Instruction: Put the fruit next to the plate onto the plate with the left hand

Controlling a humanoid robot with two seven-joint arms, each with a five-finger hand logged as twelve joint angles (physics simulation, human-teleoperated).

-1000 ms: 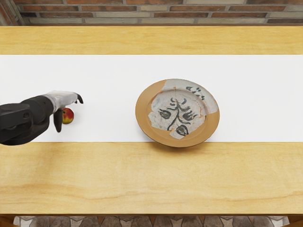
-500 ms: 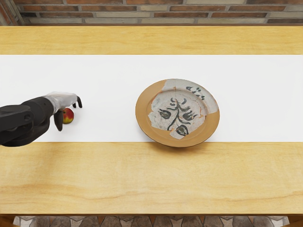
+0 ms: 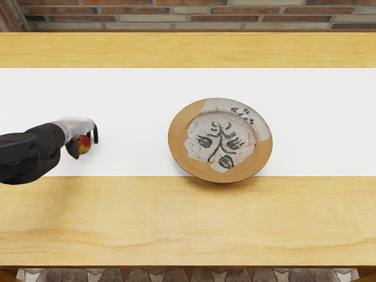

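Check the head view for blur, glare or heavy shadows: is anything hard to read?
Head view: sharp throughout, evenly lit, no glare on the white runner; only a thin soft shadow under the near rim of the plate. Head view again: the small red-and-yellow fruit is partly hidden by the left robot hand curled around it, so its kind is unclear.

Left hand point(image 3: 77, 132): at the end of a dark arm entering from the left edge, over the runner's left end.
Fingers point(image 3: 94, 135): curled round the fruit, thumb on its near side.
Fruit point(image 3: 84, 145): small, red and yellow, partly covered by the hand.
Plate point(image 3: 176, 144): orange rim, grey centre with a dark plant motif; on the runner, well right of the fruit.
Runner point(image 3: 305, 117): white, lying across the table.
Table point(image 3: 188, 223): light wood.
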